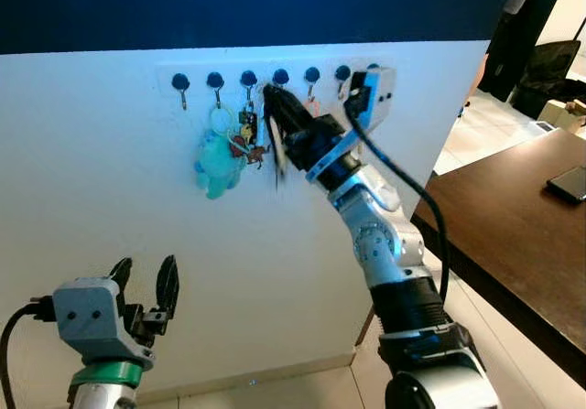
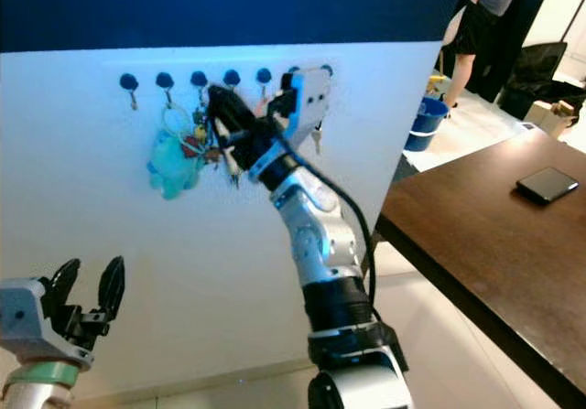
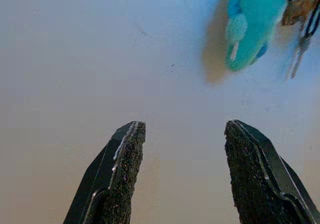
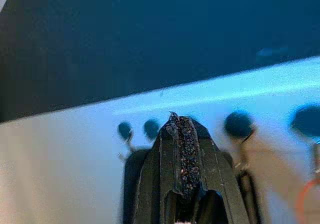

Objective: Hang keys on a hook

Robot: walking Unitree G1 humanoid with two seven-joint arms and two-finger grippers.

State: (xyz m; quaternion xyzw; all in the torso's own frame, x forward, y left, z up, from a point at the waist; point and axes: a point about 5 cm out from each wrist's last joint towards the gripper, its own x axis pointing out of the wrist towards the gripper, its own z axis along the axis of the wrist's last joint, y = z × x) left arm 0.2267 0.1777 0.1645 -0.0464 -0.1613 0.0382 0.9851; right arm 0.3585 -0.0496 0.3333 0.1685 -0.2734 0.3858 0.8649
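A row of dark-knobbed hooks [image 1: 214,80] runs along the white wall. A key bunch with a teal plush charm [image 1: 217,166] and a white ring hangs under the second and third hooks. My right gripper [image 1: 270,93] is raised against the wall by the fourth hook [image 1: 280,77]. Its fingers [image 4: 180,134] are pressed shut, and a separate black-framed key [image 1: 277,166] holder with its key dangles from them. The grip point itself is hidden. Low on the left my left gripper [image 1: 144,276] stands open and holds nothing. The plush [image 3: 250,23] shows beyond the left gripper.
A dark wooden table [image 1: 513,226] with a phone [image 1: 569,183] on it stands close on the right. Beyond the wall's end a person [image 2: 476,16] stands near a blue bucket [image 2: 426,121]. The wall above the hooks is dark blue.
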